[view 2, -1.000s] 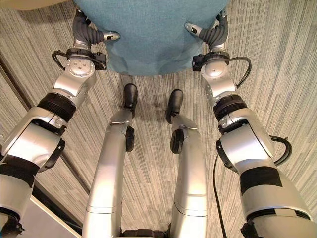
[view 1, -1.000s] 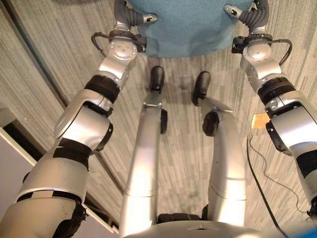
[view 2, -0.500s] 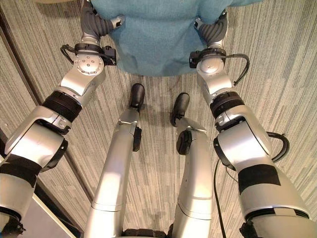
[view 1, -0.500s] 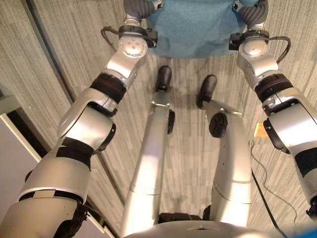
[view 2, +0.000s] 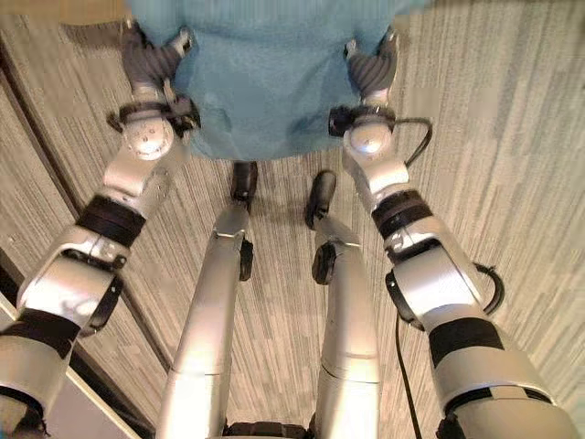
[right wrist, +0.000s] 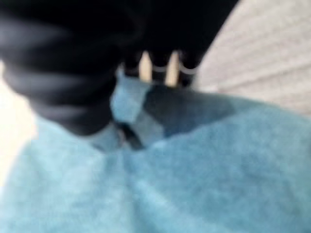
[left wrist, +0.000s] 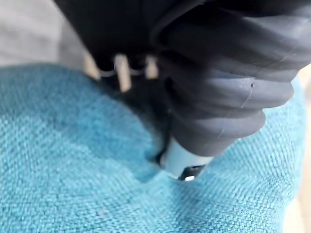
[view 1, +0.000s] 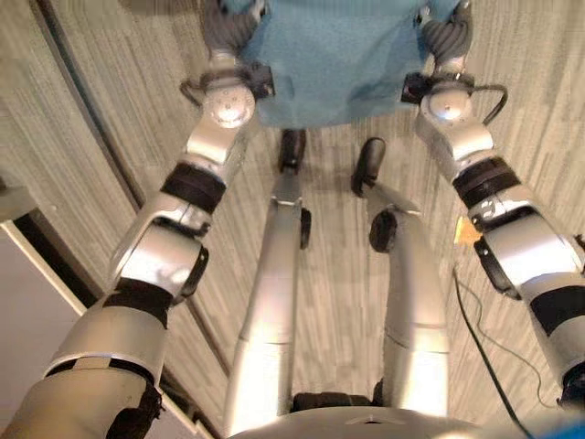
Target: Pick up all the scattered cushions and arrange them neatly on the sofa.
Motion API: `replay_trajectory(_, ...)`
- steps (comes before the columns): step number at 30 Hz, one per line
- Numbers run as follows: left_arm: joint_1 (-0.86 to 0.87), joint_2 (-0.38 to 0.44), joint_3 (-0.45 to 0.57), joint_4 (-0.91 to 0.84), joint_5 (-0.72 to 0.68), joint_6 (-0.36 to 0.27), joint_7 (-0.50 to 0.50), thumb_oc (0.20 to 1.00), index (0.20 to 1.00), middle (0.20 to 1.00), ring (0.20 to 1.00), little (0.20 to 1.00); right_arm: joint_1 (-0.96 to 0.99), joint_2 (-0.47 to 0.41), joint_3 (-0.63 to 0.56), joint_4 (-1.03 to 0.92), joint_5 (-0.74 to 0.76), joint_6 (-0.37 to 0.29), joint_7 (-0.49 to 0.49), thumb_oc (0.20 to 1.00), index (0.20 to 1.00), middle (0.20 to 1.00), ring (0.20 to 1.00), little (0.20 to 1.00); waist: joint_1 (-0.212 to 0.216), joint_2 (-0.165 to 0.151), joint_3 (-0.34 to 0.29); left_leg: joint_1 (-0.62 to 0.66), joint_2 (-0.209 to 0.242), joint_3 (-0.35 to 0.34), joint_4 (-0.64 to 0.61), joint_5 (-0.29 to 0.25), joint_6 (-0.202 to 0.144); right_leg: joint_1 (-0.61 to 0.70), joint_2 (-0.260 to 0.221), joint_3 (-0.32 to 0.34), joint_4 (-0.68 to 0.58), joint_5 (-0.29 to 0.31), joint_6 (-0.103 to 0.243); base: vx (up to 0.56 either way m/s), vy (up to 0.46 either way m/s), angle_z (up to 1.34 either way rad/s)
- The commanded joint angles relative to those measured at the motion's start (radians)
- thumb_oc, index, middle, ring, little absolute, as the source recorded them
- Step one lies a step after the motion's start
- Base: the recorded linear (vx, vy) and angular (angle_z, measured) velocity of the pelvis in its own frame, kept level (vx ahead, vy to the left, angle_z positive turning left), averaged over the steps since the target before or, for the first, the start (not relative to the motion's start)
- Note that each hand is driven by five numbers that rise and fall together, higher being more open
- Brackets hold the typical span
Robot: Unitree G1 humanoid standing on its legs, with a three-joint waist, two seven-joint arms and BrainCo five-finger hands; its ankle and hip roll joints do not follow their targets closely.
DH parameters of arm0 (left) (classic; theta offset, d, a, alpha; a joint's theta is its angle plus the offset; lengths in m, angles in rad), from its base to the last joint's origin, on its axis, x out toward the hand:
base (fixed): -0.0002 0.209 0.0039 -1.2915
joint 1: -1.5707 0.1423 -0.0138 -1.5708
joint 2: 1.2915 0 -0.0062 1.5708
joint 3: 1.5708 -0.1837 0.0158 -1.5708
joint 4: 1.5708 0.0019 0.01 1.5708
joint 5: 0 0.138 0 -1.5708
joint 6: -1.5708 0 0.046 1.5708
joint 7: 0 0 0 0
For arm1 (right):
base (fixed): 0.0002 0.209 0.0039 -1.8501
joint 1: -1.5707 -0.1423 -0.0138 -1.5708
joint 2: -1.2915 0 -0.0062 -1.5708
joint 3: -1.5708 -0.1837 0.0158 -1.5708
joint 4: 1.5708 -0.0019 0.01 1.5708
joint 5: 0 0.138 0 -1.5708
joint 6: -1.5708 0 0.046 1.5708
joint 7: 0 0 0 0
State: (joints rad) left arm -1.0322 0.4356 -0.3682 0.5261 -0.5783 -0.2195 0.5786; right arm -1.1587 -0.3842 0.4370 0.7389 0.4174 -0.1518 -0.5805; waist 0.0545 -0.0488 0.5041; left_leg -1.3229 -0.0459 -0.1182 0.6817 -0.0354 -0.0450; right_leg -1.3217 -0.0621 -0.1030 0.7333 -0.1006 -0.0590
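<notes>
The teal cushion is held up between both hands, its long side running across from left to right. It is pinched at one edge by the left hand and at the other by the right hand.

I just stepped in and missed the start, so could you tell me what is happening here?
The robot is carrying a teal cushion in front of it, above a striped grey carpet. The left robot hand grips one side of it and the right robot hand the opposite side, with the thumbs dug into the fabric. The cushion is off the floor.
</notes>
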Motion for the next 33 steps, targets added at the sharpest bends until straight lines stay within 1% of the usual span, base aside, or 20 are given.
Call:
replay_trajectory(1, 0.056, -0.117, 0.018, -0.092, 0.035, -0.123, -0.007, 0.200, 0.200, 0.200, 0.200, 0.200, 0.000, 0.107, 0.023, -0.172, -0.142, -0.113, 0.022, 0.200, 0.200, 0.200, 0.200, 0.200, -0.031, 0.025, -0.136, 0.011, -0.022, -0.052, 0.165, -0.213, 0.011, 0.040, -0.005, -0.031, -0.063, -0.024, 0.122, -0.09, -0.004, -0.01)
replay_trajectory(5, 0.165, -0.167, 0.044, -0.174, 0.050, -0.128, -0.022, 0.200, 0.200, 0.200, 0.200, 0.200, 0.118, 0.128, -0.011, -0.274, -0.201, -0.114, 0.038, 0.200, 0.200, 0.200, 0.200, 0.200, -0.038, 0.016, -0.142, 0.154, -0.017, -0.058, 0.063, -0.202, 0.007, 0.179, -0.011, -0.031, -0.170, -0.004, 0.125, -0.02, -0.006, -0.01)
replay_trajectory(7, 0.209, -0.178, 0.037, -0.201, 0.070, -0.127, -0.041, 0.200, 0.200, 0.200, 0.200, 0.200, 0.177, 0.122, -0.014, -0.323, -0.244, -0.114, 0.052, 0.200, 0.200, 0.200, 0.200, 0.200, -0.041, 0.014, -0.153, 0.235, -0.016, -0.064, 0.004, -0.194, 0.003, 0.257, -0.017, -0.031, -0.224, -0.001, 0.127, 0.00, -0.016, 0.00)
replay_trajectory(12, 0.302, -0.186, 0.015, -0.234, 0.101, -0.122, -0.074, 0.200, 0.200, 0.200, 0.200, 0.200, 0.325, 0.131, -0.036, -0.378, -0.262, -0.122, 0.080, 0.200, 0.200, 0.200, 0.200, 0.200, -0.038, 0.013, -0.180, 0.446, -0.007, -0.086, -0.142, -0.157, -0.011, 0.450, -0.022, -0.045, -0.313, -0.003, 0.126, 0.03, -0.055, 0.08)
replay_trajectory(13, 0.315, -0.186, 0.010, -0.236, 0.101, -0.127, -0.082, 0.200, 0.200, 0.200, 0.200, 0.200, 0.348, 0.131, -0.039, -0.383, -0.263, -0.126, 0.080, 0.200, 0.200, 0.200, 0.200, 0.200, -0.039, 0.009, -0.180, 0.475, -0.014, -0.088, -0.175, -0.112, -0.018, 0.491, -0.030, -0.057, -0.351, 0.021, 0.118, 0.00, -0.066, 0.10)
replay_trajectory(16, 0.367, -0.192, -0.008, -0.245, 0.101, -0.119, -0.104, 0.200, 0.200, 0.200, 0.200, 0.200, 0.437, 0.123, -0.061, -0.411, -0.263, -0.131, 0.087, 0.200, 0.200, 0.200, 0.200, 0.200, -0.037, 0.004, -0.182, 0.588, 0.004, -0.098, -0.222, -0.075, -0.049, 0.654, -0.031, -0.099, -0.420, 0.004, 0.103, 0.10, -0.125, 0.33)
replay_trajectory(17, 0.415, -0.192, -0.013, -0.259, 0.098, -0.120, -0.119, 0.200, 0.200, 0.200, 0.200, 0.200, 0.504, 0.121, -0.075, -0.435, -0.261, -0.136, 0.096, 0.200, 0.200, 0.200, 0.200, 0.200, -0.028, 0.001, -0.196, 0.637, 0.018, -0.102, -0.209, -0.033, -0.068, 0.764, -0.024, -0.130, -0.468, -0.009, 0.092, 0.19, -0.131, 0.64)
replay_trajectory(18, 0.437, -0.194, -0.020, -0.261, 0.098, -0.118, -0.130, 0.200, 0.200, 0.200, 0.200, 0.200, 0.525, 0.120, -0.081, -0.441, -0.259, -0.136, 0.101, 0.200, 0.200, 0.200, 0.200, 0.200, -0.022, -0.001, -0.196, 0.660, 0.021, -0.105, -0.199, -0.010, -0.073, 0.820, -0.021, -0.143, -0.492, -0.012, 0.091, 0.22, -0.090, 0.53)
replay_trajectory(19, 0.459, -0.198, -0.023, -0.263, 0.097, -0.114, -0.136, 0.200, 0.200, 0.200, 0.200, 0.200, 0.554, 0.119, -0.087, -0.447, -0.254, -0.136, 0.107, 0.200, 0.200, 0.200, 0.200, 0.200, -0.013, -0.003, -0.198, 0.684, 0.016, -0.102, -0.202, 0.000, -0.071, 0.866, -0.022, -0.155, -0.507, -0.014, 0.091, 0.19, -0.018, 0.30)
replay_trajectory(21, 0.516, -0.201, -0.023, -0.274, 0.100, -0.101, -0.151, 0.200, 0.200, 0.200, 0.200, 0.200, 0.616, 0.120, -0.099, -0.458, -0.248, -0.130, 0.128, 0.200, 0.200, 0.200, 0.200, 0.200, -0.001, -0.006, -0.223, 0.780, 0.011, -0.090, -0.319, -0.026, -0.055, 0.934, -0.020, -0.177, -0.531, -0.014, 0.096, 0.23, -0.009, 0.29)
replay_trajectory(22, 0.532, -0.198, -0.022, -0.277, 0.100, -0.096, -0.160, 0.200, 0.200, 0.200, 0.200, 0.200, 0.633, 0.119, -0.106, -0.458, -0.243, -0.129, 0.136, 0.200, 0.200, 0.200, 0.200, 0.200, 0.001, -0.008, -0.233, 0.806, 0.002, -0.088, -0.365, -0.022, -0.050, 0.959, -0.023, -0.192, -0.544, -0.012, 0.103, 0.23, 0.016, 0.45)
replay_trajectory(24, 0.582, -0.193, -0.017, -0.286, 0.111, -0.084, -0.176, 0.200, 0.200, 0.200, 0.200, 0.200, 0.679, 0.127, -0.112, -0.464, -0.232, -0.125, 0.155, 0.200, 0.200, 0.200, 0.200, 0.200, 0.002, -0.005, -0.256, 0.862, -0.019, -0.069, -0.457, -0.002, -0.034, 1.011, -0.012, -0.198, -0.560, -0.009, 0.109, 0.24, 0.090, 0.46)
replay_trajectory(25, 0.623, -0.187, 0.000, -0.295, 0.111, -0.079, -0.189, 0.200, 0.200, 0.200, 0.200, 0.200, 0.702, 0.138, -0.106, -0.459, -0.230, -0.120, 0.167, 0.200, 0.200, 0.200, 0.200, 0.200, 0.025, -0.011, -0.267, 0.890, -0.038, -0.051, -0.509, 0.022, -0.028, 1.066, 0.009, -0.187, -0.585, -0.006, 0.119, 0.25, 0.136, 0.31)
replay_trajectory(26, 0.643, -0.177, 0.008, -0.302, 0.119, -0.073, -0.196, 0.200, 0.200, 0.200, 0.200, 0.200, 0.717, 0.145, -0.106, -0.454, -0.229, -0.118, 0.172, 0.200, 0.200, 0.200, 0.200, 0.200, 0.041, -0.016, -0.271, 0.889, -0.052, -0.045, -0.516, 0.035, -0.025, 1.100, 0.024, -0.175, -0.600, -0.009, 0.122, 0.27, 0.155, 0.15)
replay_trajectory(27, 0.678, -0.163, 0.027, -0.317, 0.118, -0.069, -0.208, 0.200, 0.200, 0.200, 0.200, 0.200, 0.731, 0.156, -0.104, -0.453, -0.225, -0.113, 0.181, 0.200, 0.200, 0.200, 0.200, 0.200, 0.073, -0.023, -0.274, 0.886, -0.064, -0.043, -0.498, 0.038, -0.024, 1.131, 0.048, -0.152, -0.592, -0.017, 0.122, 0.25, 0.103, -0.17)
replay_trajectory(28, 0.696, -0.150, 0.035, -0.324, 0.124, -0.064, -0.213, 0.200, 0.200, 0.200, 0.200, 0.200, 0.738, 0.165, -0.101, -0.455, -0.222, -0.112, 0.191, 0.200, 0.200, 0.200, 0.200, 0.200, 0.088, -0.034, -0.283, 0.911, -0.062, -0.058, -0.504, 0.033, -0.013, 1.154, 0.061, -0.136, -0.592, -0.020, 0.121, 0.38, 0.116, -0.47)
replay_trajectory(29, 0.742, -0.119, 0.050, -0.342, 0.136, -0.053, -0.227, 0.200, 0.200, 0.200, 0.200, 0.200, 0.767, 0.175, -0.107, -0.466, -0.222, -0.106, 0.214, 0.200, 0.200, 0.200, 0.200, 0.200, 0.100, -0.056, -0.295, 0.953, -0.077, -0.092, -0.479, 0.015, 0.005, 1.199, 0.065, -0.115, -0.580, -0.026, 0.126, 0.39, 0.094, -0.97)
replay_trajectory(31, 0.780, -0.093, 0.065, -0.348, 0.146, -0.040, -0.238, 0.200, 0.200, 0.200, 0.200, 0.200, 0.793, 0.191, -0.108, -0.462, -0.216, -0.101, 0.235, 0.200, 0.200, 0.200, 0.200, 0.200, 0.117, -0.080, -0.312, 1.011, -0.075, -0.094, -0.468, -0.015, 0.022, 1.244, 0.077, -0.086, -0.566, -0.039, 0.135, 0.35, 0.082, -1.07)
replay_trajectory(32, 0.802, -0.078, 0.079, -0.354, 0.143, -0.039, -0.241, 0.200, 0.200, 0.200, 0.200, 0.200, 0.795, 0.198, -0.105, -0.459, -0.220, -0.097, 0.244, 0.200, 0.200, 0.200, 0.200, 0.200, 0.127, -0.086, -0.321, 1.032, -0.070, -0.094, -0.466, -0.027, 0.031, 1.242, 0.081, -0.077, -0.534, -0.033, 0.153, 0.28, 0.137, -0.50)
replay_trajectory(33, 0.856, -0.054, 0.101, -0.383, 0.140, -0.030, -0.244, 0.200, 0.200, 0.200, 0.200, 0.200, 0.799, 0.207, -0.094, -0.464, -0.231, -0.084, 0.267, 0.200, 0.200, 0.200, 0.200, 0.200, 0.132, -0.075, -0.316, 1.083, -0.046, -0.088, -0.458, -0.051, 0.057, 1.208, 0.075, -0.067, -0.394, 0.047, 0.240, 0.21, 0.157, -0.38)
